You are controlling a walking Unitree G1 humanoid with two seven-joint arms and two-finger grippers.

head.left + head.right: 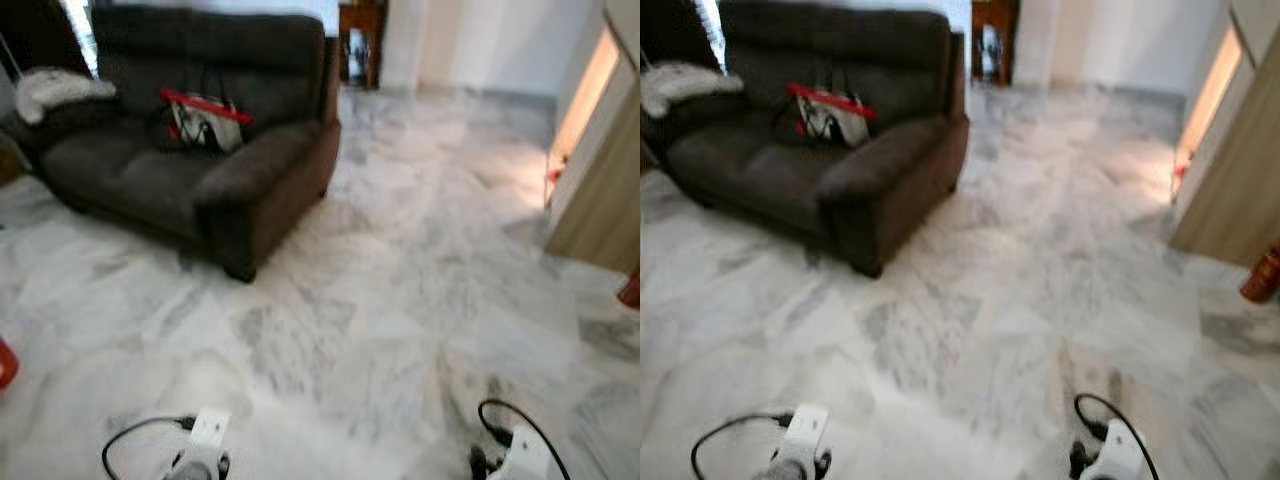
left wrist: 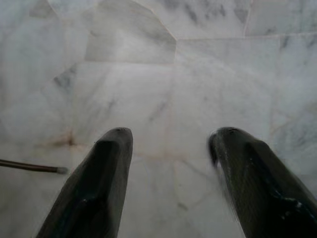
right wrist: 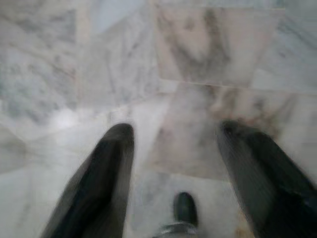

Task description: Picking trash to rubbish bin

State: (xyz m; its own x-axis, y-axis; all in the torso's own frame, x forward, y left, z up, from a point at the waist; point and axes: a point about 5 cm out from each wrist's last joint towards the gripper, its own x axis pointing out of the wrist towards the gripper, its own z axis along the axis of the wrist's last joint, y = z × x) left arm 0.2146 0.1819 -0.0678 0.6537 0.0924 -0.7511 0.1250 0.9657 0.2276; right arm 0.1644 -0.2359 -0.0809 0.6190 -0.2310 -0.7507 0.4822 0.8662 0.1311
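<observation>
I steer the rig across a grey-veined white marble floor (image 1: 400, 300), the head views blurred, with no trash and no rubbish bin anywhere in frame, so I cannot say where either lies. At the lower left of the frame the left gripper (image 2: 171, 144) hangs low, its two black fingers (image 2: 99, 183) spread wide over bare tile with nothing between them; at the lower right the right gripper (image 3: 173, 144) hangs the same way, fingers (image 3: 99, 183) apart and empty. A dark brown fabric sofa (image 1: 200, 160) fills the upper left, a red-trimmed bag (image 1: 205, 120) on its seat and a white cloth (image 1: 55, 88) on its far arm. How the trash will handle is a guess from here: household litter is probably light and crushable, best pinched at a firm edge. The open middle of the floor gives ample room; I would mind the sofa's near corner and the tan wooden panel (image 1: 600, 190) at the right edge.
</observation>
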